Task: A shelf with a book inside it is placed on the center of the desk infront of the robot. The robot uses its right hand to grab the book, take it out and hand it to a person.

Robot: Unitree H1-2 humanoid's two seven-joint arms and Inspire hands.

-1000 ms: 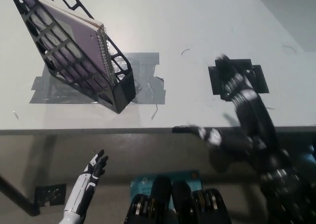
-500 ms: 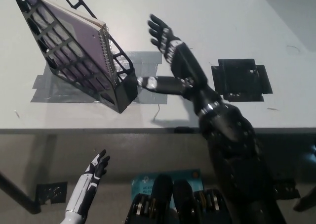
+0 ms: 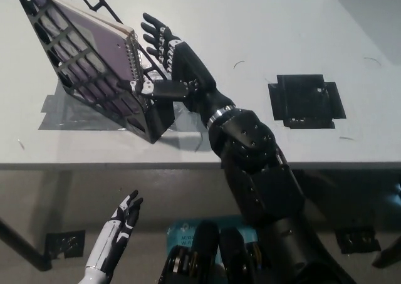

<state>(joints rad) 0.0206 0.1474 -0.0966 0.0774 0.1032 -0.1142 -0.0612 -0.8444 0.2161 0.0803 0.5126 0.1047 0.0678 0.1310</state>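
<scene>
Head view: black mesh shelf tilted on grey tape patches on the desk, holding a spiral-bound book; black square mat well apart to the right. Right hand spread open at the book's spiral edge, gripping nothing. Left hand resting open below the desk edge

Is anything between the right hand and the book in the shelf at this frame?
Nothing visible. The black right hand, open, is at the shelf's open end, right beside the spiral-bound book, with no object between them. The lattice wall covers the book's broad front face. The white left hand rests below the desk edge.
</scene>
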